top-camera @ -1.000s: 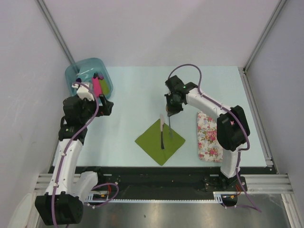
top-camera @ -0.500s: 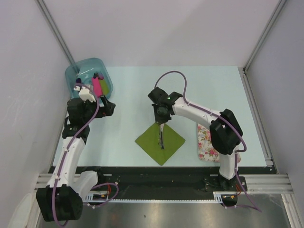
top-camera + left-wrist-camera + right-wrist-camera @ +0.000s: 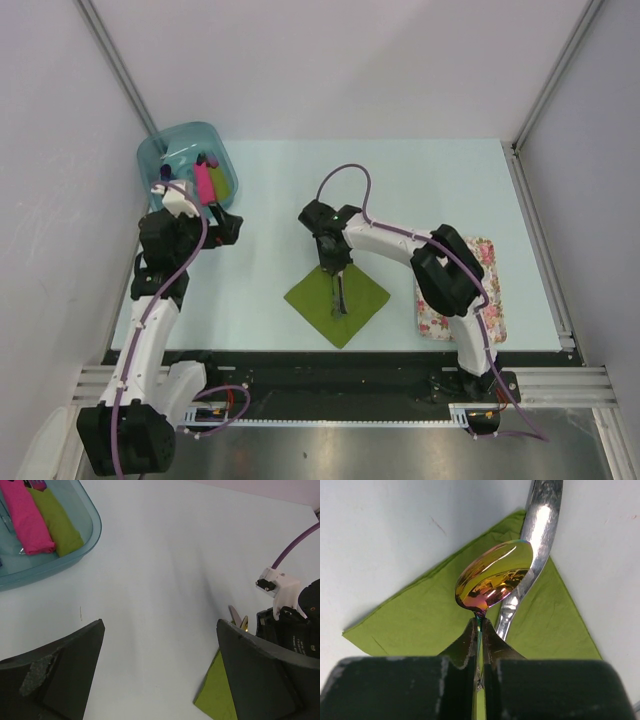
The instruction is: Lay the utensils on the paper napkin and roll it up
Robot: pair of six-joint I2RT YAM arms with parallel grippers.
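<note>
The bin (image 3: 185, 140) holds pink and lime rolls (image 3: 30, 520). The right wrist view shows the right hand (image 3: 479, 630) clamping a spoon (image 3: 492, 575); the left hand (image 3: 160, 665) is apart.

My tabletop inventory
Pale blue-green flat table (image 3: 300, 190) carries: translucent teal plastic tub (image 3: 175, 135), far left; olive-green square paper napkin (image 3: 310, 300), near centre, set cornerwise; white pink-flowered rectangular mat (image 3: 432, 310), near right, apart from the napkin.

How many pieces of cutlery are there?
At least 3: a spoon gripped in the right pincer over the napkin, a knife lying on it, a purple fork in the bin. Rolls in the bin may hide more.
</note>
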